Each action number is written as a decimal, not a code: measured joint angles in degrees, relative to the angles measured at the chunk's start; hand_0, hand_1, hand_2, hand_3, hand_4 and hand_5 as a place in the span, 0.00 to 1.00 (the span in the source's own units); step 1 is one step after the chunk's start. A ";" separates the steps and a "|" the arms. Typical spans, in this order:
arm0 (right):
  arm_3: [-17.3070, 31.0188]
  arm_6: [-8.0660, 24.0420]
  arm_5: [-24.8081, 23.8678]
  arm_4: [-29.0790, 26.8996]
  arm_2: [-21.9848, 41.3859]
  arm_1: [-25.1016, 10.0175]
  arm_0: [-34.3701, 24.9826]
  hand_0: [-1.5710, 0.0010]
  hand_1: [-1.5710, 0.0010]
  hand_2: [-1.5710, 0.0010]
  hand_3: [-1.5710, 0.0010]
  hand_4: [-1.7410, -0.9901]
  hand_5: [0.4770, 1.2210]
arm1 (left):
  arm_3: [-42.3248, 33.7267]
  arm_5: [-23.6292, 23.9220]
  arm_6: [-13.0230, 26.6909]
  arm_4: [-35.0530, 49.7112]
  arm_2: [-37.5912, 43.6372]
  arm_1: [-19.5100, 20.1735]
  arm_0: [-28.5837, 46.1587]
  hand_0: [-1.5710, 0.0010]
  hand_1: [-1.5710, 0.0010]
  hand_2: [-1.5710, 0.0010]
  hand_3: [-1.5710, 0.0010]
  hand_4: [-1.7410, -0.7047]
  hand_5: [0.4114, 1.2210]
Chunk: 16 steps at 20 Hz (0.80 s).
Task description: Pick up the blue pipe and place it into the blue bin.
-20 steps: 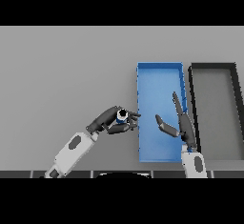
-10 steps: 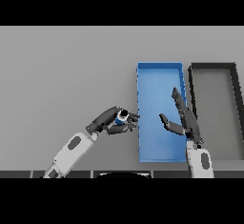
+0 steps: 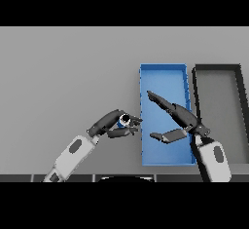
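My left hand [image 3: 113, 124] is shut on the blue pipe [image 3: 124, 121], a short blue tube whose dark open end faces up. It holds the pipe just left of the blue bin [image 3: 163, 77], close to the bin's left wall. My right hand [image 3: 176, 118] is open above the bin, its fingers stretched toward the upper left and its thumb pointing left. Most of the pipe's body is hidden by the left hand's fingers.
A dark grey bin [image 3: 217, 69] stands right beside the blue bin, on its right. The grey table [image 3: 63, 72] spreads out to the left and behind.
My right hand has swung left and tilted, its fingers now reaching over the middle of the blue bin. The left hand with the pipe has hardly moved.
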 measured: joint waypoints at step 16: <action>11.73 5.96 6.62 4.12 10.46 9.36 -20.41 0.88 0.86 0.85 0.90 0.59 0.04 | -0.57 -2.97 -0.57 1.20 0.31 0.27 0.67 0.11 0.16 0.16 0.18 0.00 1.00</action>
